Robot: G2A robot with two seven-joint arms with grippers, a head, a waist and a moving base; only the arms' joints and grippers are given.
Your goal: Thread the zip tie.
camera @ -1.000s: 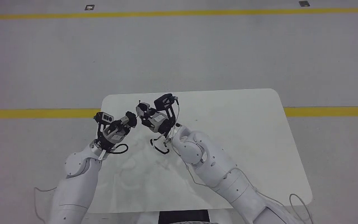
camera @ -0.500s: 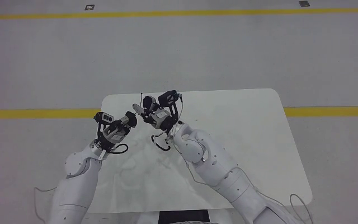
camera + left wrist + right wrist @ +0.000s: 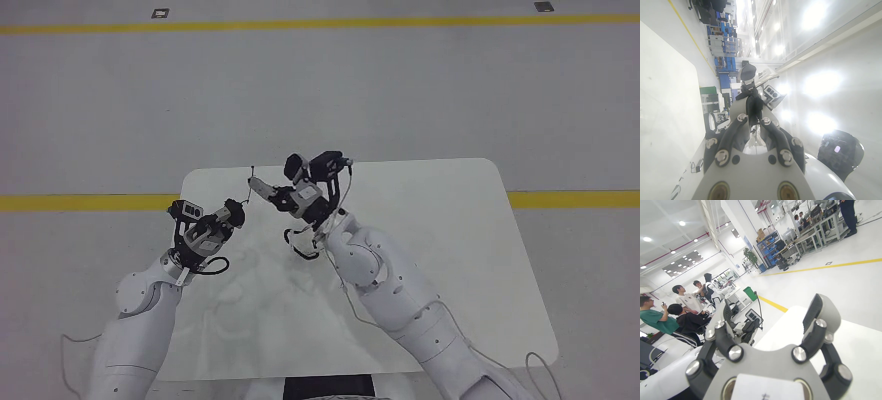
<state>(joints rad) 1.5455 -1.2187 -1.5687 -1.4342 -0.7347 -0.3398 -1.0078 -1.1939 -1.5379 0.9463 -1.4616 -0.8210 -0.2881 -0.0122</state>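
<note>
Well, one zip tie, held upright in my left fingers.

My left fingers [image 3: 236, 210] are clenched on the lower end of the single zip tie [image 3: 251, 180], which stands over the far left of the one worktop [image 3: 450, 230]. My right fingers [image 3: 813, 311] are spread and empty just beside it. It looks light, thin, springy and slick, so I would pinch the flat strap close under its free end.

White tabletop [image 3: 450, 230] on pale grey floor [image 3: 400, 90], yellow lines [image 3: 300, 25]; blue racks [image 3: 768, 244], green bin [image 3: 750, 293], potted plant [image 3: 750, 255] behind; bright ceiling lights [image 3: 682, 223].
</note>
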